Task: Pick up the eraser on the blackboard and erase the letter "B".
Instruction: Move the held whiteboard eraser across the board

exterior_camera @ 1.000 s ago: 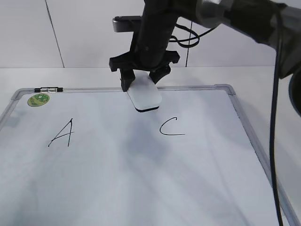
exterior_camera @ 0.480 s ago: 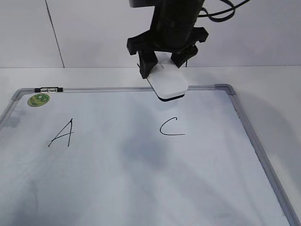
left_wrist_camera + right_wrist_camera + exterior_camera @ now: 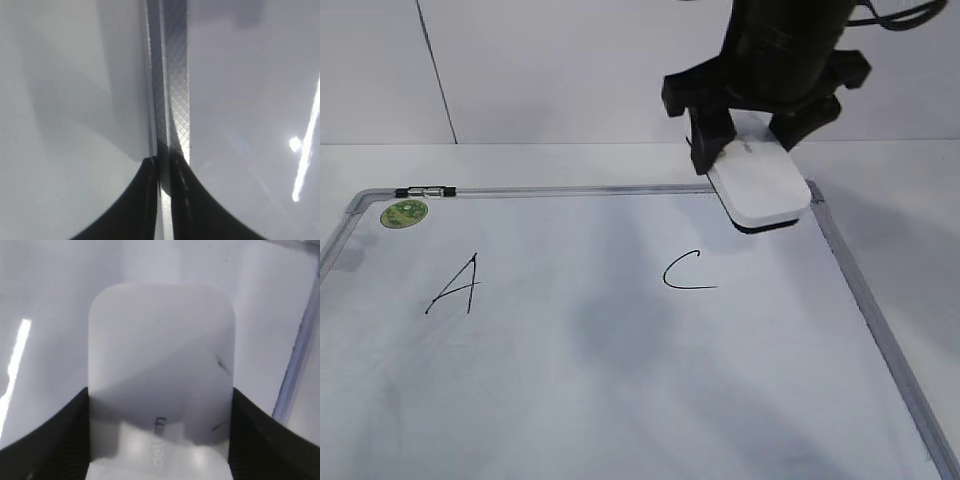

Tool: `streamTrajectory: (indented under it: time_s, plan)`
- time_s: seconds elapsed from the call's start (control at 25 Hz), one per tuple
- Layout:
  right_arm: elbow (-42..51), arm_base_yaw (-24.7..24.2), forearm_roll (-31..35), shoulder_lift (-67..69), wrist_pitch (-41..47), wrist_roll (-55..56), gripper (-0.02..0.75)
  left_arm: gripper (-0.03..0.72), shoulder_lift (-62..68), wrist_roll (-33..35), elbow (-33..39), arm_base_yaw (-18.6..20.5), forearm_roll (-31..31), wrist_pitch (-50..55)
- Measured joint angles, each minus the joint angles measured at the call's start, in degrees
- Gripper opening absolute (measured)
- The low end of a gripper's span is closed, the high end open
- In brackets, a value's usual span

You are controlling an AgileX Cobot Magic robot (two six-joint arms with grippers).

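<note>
Eraser (image 3: 760, 185) carried rightward, right tool (image 3: 752, 140) clamped, above blackboard (image 3: 840, 245) corner

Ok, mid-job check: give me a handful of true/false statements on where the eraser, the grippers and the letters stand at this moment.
1. The right gripper is clamped on the white eraser. True.
2. The eraser lies flat in the middle of the blackboard. False: it is held lifted and tilted, over the board's far right corner.
3. Between the letter "A" and the letter "C" no "B" is visible. True.
4. The eraser sits directly over the "C". False: it is beyond and to the right of it.
5. The left gripper holds a marker. False: its jaws look shut with nothing between them, above the board's metal frame.
</note>
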Motion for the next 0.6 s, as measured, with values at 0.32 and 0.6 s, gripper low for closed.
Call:
streamTrajectory:
  time_s: [0.32, 0.6]
  plan:
    - [13.20, -3.48, -0.80, -5.54, 0.00, 4.80, 0.513, 0.039, 0.11, 0.00, 0.00, 0.00, -1.00, 0.80]
    - [16.54, -8.31, -3.02, -4.86, -0.23, 5.82, 0.513, 0.039, 0.11, 0.00, 0.00, 0.00, -1.29, 0.93]
